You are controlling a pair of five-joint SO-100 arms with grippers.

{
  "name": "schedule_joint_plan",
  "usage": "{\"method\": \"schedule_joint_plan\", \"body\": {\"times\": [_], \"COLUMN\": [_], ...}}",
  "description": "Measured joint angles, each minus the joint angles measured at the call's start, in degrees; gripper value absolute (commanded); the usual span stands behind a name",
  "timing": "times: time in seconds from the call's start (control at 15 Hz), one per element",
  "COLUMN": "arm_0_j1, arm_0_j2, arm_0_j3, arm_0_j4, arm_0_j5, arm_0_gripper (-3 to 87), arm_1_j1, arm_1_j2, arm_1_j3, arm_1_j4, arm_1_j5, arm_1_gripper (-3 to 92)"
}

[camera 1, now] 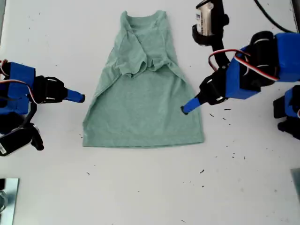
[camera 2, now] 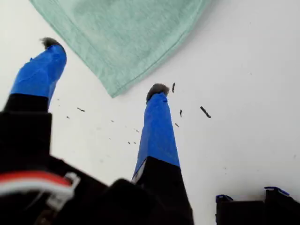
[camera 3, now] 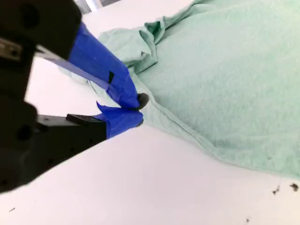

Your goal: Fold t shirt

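Note:
The pale green t shirt lies flat on the white table, neck toward the exterior view's top, with both sleeves folded in over the chest. My first gripper is on the arm at the exterior view's right. It is open, and one blue fingertip is at the shirt's side edge above the hem corner. In the first wrist view the first gripper has its fingers spread on either side of a corner of the t shirt. My second gripper is shut and empty, just short of the opposite edge. The second wrist view shows the second gripper beside the t shirt.
A black and silver motor unit hangs at the exterior view's top right, with a black cable beyond it. A metal object sits at that view's bottom left. Small dark specks dot the table.

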Motion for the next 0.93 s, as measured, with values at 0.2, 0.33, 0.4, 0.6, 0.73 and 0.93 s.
{"method": "schedule_joint_plan", "body": {"times": [0.2, 0.33, 0.4, 0.6, 0.73, 0.93], "arm_0_j1": [0.26, 0.88, 0.97, 1.67, 1.93, 1.93], "arm_0_j2": [0.0, 0.0, 0.0, 0.0, 0.0, 0.0], "arm_0_j3": [0.0, 0.0, 0.0, 0.0, 0.0, 0.0], "arm_0_j4": [0.0, 0.0, 0.0, 0.0, 0.0, 0.0], "arm_0_j5": [0.0, 0.0, 0.0, 0.0, 0.0, 0.0], "arm_0_gripper": [-0.2, -0.2, -0.2, -0.2, -0.2, -0.2], "arm_1_j1": [-0.26, -1.05, -1.41, -1.93, -2.64, -3.34], "arm_1_j2": [-2.37, -3.52, -4.22, -7.73, -13.36, -15.82], "arm_1_j3": [-0.18, 5.27, 11.07, 25.58, 26.81, 25.75], "arm_1_j4": [0.26, -4.48, -9.76, -27.6, -33.13, -35.6], "arm_1_j5": [0.0, 0.62, 1.58, 4.57, 5.45, 5.89], "arm_1_gripper": [35.7, 33.9, 32.9, 24.8, -0.7, -0.6]}}
